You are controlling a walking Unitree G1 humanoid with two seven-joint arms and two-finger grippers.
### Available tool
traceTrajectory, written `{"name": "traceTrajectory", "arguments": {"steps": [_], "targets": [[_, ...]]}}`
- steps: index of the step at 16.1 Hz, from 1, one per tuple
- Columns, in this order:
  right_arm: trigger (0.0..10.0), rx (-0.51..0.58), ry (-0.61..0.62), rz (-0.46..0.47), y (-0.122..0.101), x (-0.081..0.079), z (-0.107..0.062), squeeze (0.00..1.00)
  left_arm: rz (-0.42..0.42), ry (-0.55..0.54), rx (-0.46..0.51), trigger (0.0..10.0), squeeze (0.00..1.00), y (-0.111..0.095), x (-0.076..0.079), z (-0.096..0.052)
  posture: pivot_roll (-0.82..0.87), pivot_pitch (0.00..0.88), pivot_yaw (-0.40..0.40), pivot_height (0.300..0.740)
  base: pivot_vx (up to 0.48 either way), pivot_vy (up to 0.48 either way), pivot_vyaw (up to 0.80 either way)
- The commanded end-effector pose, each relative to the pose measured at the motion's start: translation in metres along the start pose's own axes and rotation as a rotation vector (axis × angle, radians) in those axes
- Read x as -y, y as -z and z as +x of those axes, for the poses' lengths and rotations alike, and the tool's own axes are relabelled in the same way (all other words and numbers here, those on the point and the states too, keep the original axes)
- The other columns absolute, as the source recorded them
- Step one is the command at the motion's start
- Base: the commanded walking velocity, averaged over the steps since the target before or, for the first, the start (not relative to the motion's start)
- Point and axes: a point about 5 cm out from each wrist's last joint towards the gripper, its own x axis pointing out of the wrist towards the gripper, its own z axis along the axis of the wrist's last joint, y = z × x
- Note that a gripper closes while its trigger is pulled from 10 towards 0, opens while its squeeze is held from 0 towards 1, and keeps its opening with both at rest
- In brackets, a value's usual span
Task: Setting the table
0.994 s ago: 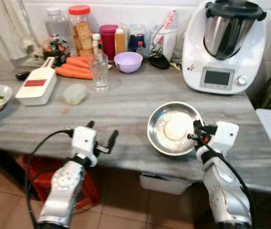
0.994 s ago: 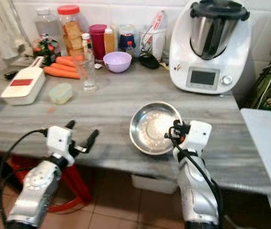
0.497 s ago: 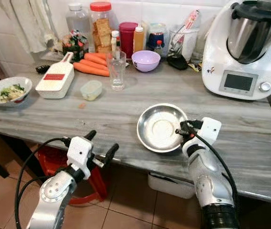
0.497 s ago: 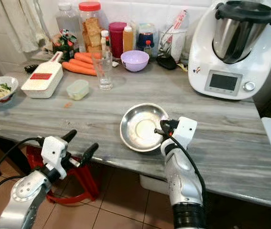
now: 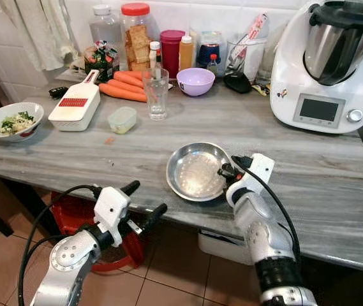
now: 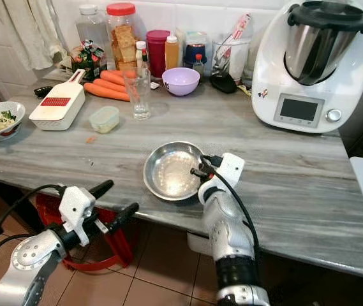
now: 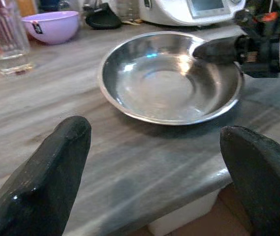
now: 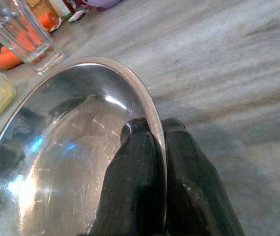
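A shiny steel bowl (image 5: pixel 192 172) lies near the front edge of the grey counter (image 5: pixel 104 156). My right gripper (image 5: pixel 224 171) is shut on the bowl's right rim; in the right wrist view one finger (image 8: pixel 135 182) presses inside the rim and the other outside the steel bowl (image 8: pixel 66 147). My left gripper (image 5: pixel 144 201) hangs open at the counter's front edge, left of the bowl. Its two fingertips (image 7: pixel 56 167) frame the steel bowl (image 7: pixel 169 78) in the left wrist view.
A drinking glass (image 5: pixel 155 94), purple bowl (image 5: pixel 195 81), small lidded tub (image 5: pixel 122 119), white grater (image 5: pixel 74 108), carrots (image 5: pixel 122 87) and jars stand at the back. A salad bowl (image 5: pixel 10 120) sits far left, a white kitchen machine (image 5: pixel 328 64) back right. A red stool (image 5: pixel 85 223) stands under the counter.
The right gripper has carried the steel bowl a little to the left and lowered it toward the counter. The left gripper has shifted slightly right and stays open.
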Motion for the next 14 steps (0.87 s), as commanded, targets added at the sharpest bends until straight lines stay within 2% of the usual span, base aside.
{"name": "traceTrajectory", "arguments": {"steps": [1, 3, 10, 13, 14], "targets": [[10.0, 0.001, 0.002, 0.020, -0.004, -0.003, 0.003, 1.00, 0.003, 0.023, 0.003, 10.0, 0.00, -0.003, 0.002, 0.000, 0.02, 0.000, 0.000, 0.740, 0.000, 0.000, 0.00], [10.0, -0.010, 0.015, 0.047, -0.003, -0.002, 0.005, 1.00, 0.000, 0.035, -0.002, 10.0, 0.00, -0.002, 0.004, 0.001, 0.03, 0.000, -0.004, 0.740, 0.000, 0.000, 0.00], [10.0, 0.013, -0.020, 0.041, -0.007, -0.006, 0.008, 1.00, 0.002, 0.024, -0.008, 10.0, 0.00, 0.001, 0.002, 0.002, 0.03, 0.000, 0.009, 0.740, 0.000, 0.000, 0.00], [10.0, 0.082, -0.027, -0.048, -0.016, 0.000, 0.001, 1.00, 0.005, 0.019, -0.003, 10.0, 0.00, 0.000, 0.002, 0.003, 0.03, 0.000, 0.009, 0.740, 0.000, 0.000, 0.00], [10.0, 0.132, -0.024, -0.098, -0.022, 0.006, -0.006, 1.00, -0.008, 0.002, 0.003, 10.0, 0.00, 0.000, 0.001, 0.003, 0.03, 0.000, 0.007, 0.740, 0.000, 0.000, 0.00]]}}
